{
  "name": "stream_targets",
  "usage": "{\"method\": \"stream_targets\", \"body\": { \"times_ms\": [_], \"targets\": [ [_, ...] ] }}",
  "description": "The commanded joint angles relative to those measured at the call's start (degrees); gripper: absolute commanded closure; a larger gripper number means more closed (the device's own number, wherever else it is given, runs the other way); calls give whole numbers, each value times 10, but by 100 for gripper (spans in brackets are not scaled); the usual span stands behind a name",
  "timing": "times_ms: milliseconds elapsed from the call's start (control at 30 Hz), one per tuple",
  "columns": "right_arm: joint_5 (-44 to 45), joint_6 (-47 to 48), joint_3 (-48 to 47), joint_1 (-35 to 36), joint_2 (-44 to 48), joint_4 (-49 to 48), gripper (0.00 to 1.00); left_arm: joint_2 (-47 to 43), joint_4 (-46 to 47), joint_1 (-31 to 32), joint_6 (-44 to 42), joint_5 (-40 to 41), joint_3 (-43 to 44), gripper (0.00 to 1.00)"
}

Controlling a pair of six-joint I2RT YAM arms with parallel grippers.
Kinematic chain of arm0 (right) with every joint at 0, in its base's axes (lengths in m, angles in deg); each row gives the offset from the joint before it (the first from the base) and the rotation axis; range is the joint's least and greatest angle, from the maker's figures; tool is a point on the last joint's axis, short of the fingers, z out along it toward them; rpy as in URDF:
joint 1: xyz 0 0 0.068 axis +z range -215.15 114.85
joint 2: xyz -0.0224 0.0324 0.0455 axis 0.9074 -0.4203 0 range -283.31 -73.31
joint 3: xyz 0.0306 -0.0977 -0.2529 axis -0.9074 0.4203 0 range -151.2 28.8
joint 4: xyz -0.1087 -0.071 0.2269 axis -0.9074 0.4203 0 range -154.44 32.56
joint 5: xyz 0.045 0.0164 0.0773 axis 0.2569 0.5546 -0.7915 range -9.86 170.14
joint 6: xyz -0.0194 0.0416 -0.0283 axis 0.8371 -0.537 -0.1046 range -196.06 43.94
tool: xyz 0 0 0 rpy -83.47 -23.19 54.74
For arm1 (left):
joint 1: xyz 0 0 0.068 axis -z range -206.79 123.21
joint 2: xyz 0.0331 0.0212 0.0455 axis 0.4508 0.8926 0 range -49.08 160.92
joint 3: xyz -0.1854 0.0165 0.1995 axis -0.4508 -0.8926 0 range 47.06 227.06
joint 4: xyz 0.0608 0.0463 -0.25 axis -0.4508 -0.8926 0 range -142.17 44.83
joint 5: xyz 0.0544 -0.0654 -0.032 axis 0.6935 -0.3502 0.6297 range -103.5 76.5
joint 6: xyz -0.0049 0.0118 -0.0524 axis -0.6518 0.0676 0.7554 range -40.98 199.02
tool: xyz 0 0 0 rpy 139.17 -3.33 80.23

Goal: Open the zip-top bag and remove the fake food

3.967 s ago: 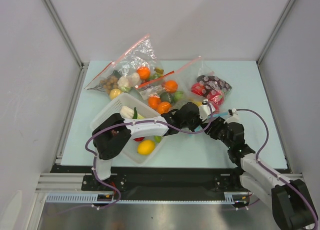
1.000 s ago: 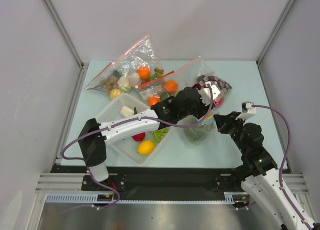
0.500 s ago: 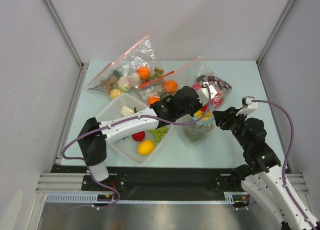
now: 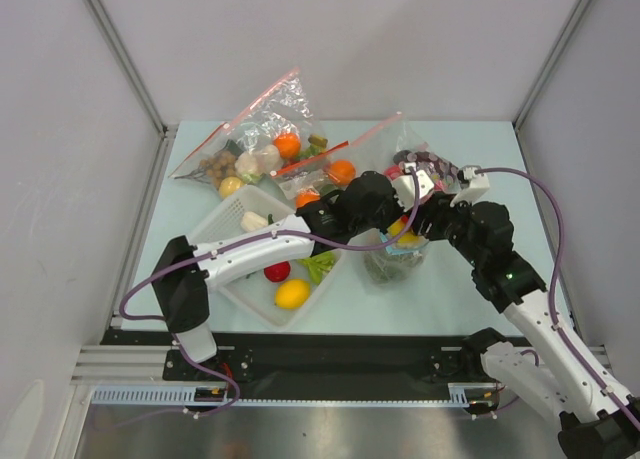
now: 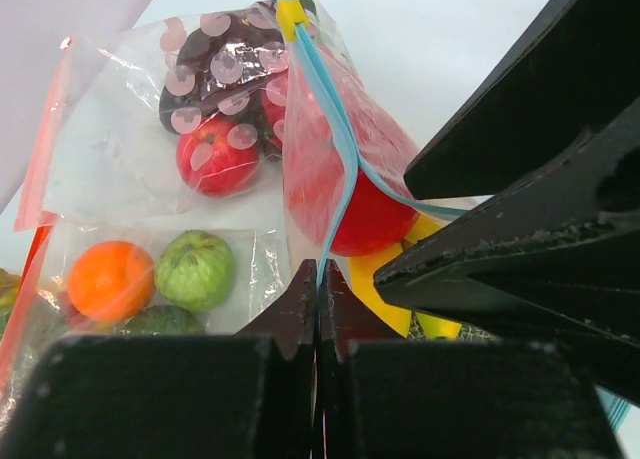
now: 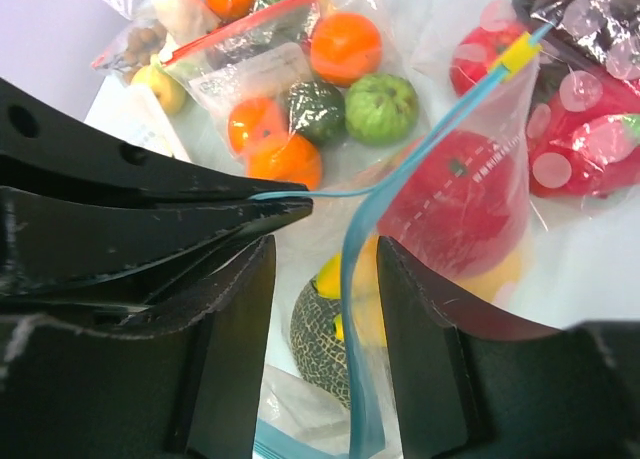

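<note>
The zip-top bag [image 4: 394, 259] hangs at mid-table, its mouth partly parted. My left gripper [image 4: 409, 201] is shut on one side of its light blue zip strip [image 5: 335, 149], the tips [image 5: 319, 279] pinching it. My right gripper [image 6: 325, 254] is open, its jaws on either side of the strip's other side [image 6: 360, 279] without closing on it. Inside the bag I see a netted melon [image 6: 320, 344], a red round fruit [image 6: 450, 204] and yellow pieces [image 5: 385, 289]. The right gripper's fingers [image 5: 520, 229] fill the right of the left wrist view.
Two clear bags with red strips holding oranges and green fruit [image 4: 330, 179] [image 4: 255, 144] lie behind. A spotted bag with red fruit [image 4: 430, 169] lies at the back right. A white basket [image 4: 225, 229] with a lemon [image 4: 292, 294] sits left of the bag.
My right gripper has moved up from the bag's right side to its mouth, jaws now around the blue strip. My left gripper still holds the strip raised.
</note>
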Motion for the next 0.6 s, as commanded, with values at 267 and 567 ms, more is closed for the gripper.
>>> {"method": "stream_targets", "body": {
  "times_ms": [267, 567],
  "targets": [
    [105, 10, -7, -5, 4, 41, 100, -38, 19, -7, 18, 40, -7, 100],
    [167, 13, -16, -46, 59, 90, 100, -61, 19, -76, 87, 116, -37, 100]
  ]
}}
